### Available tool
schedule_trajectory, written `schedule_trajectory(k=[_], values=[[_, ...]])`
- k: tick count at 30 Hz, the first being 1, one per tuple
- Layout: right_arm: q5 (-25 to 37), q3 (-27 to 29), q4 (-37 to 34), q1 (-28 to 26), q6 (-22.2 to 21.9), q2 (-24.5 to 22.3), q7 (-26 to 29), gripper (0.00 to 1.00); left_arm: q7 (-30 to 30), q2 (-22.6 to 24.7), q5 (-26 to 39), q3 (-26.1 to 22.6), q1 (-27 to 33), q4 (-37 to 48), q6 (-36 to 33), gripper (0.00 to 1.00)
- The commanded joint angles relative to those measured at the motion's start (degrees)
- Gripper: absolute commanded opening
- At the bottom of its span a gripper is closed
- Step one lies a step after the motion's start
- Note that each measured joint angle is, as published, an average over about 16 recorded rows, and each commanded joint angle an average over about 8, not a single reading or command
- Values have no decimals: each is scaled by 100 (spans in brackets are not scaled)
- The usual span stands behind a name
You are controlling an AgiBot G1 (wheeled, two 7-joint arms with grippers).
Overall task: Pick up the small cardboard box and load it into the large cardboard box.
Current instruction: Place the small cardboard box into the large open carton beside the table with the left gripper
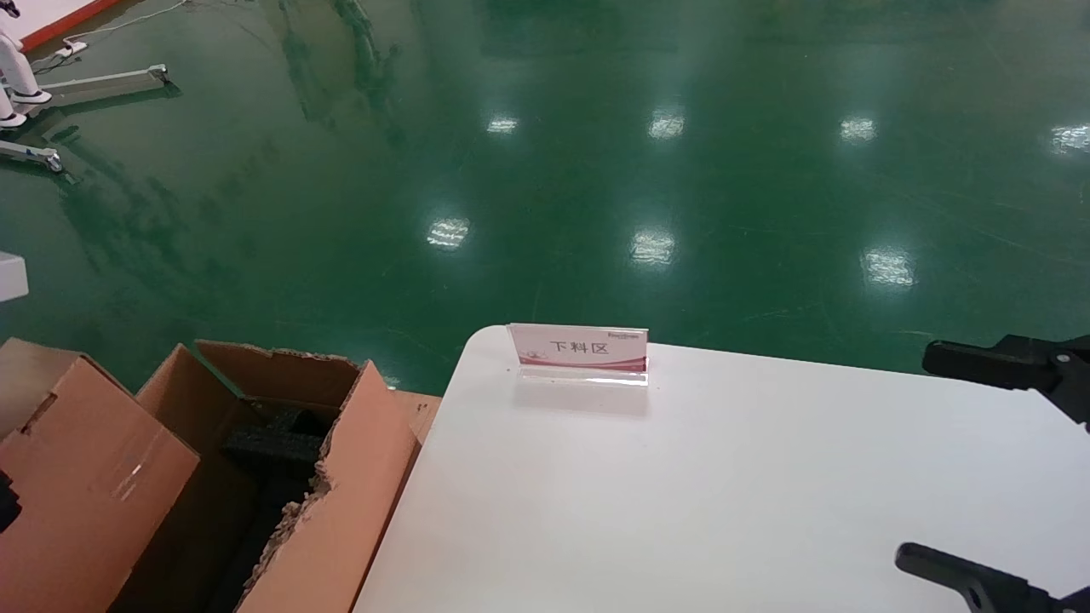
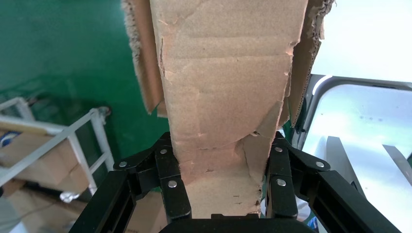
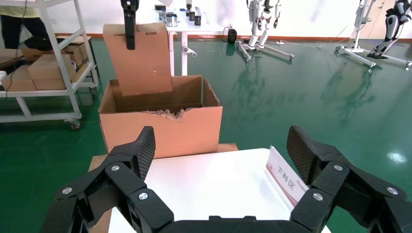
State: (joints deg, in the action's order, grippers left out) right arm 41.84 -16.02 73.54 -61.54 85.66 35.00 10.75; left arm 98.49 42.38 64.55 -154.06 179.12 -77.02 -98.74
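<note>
Your small cardboard box hangs partly over the large cardboard box, at its far-left side beside the white table. Your left gripper is clamped on it. Your right gripper hovers over the table, fingers spread.

Our left gripper hangs above the large cardboard box — fingers clamped on the small cardboard box. Our right gripper idles wide open, well to that carton's right — nothing between its fingers.
</note>
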Motion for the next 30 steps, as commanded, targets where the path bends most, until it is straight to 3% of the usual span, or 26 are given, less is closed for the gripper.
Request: schedule_trajectory(k=[1, 19, 30], values=[[0, 0, 0, 0, 0, 0, 0, 100, -243, -186, 50, -21, -8, 68, 20, 0], [0, 0, 0, 0, 0, 0, 0, 100, -1260, -1412, 563, -63, -567, 549, 731, 0], [0, 0, 0, 0, 0, 0, 0, 100, -1635, -1671, 563, -11, -1168, 906, 1093, 0]])
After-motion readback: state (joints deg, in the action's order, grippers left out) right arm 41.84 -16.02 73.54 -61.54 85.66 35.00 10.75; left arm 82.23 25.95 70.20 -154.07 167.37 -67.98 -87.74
